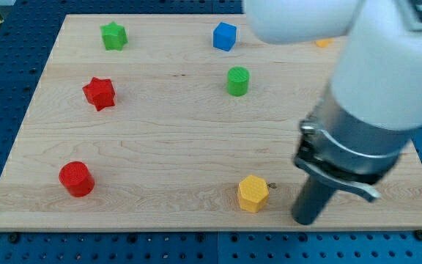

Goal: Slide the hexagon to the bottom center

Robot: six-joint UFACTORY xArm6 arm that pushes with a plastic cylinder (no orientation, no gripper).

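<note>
Yellow hexagon sits near the board's bottom edge, slightly right of centre. My tip, a bare rod holding nothing, stands just to its right, apart from it. Red cylinder lies far left; green cylinder above.

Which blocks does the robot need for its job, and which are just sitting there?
For the job:
yellow hexagon block
my tip, just to its right

Just sitting there:
green star block
red star block
blue cube block
green cylinder block
red cylinder block
orange block, mostly hidden
</note>
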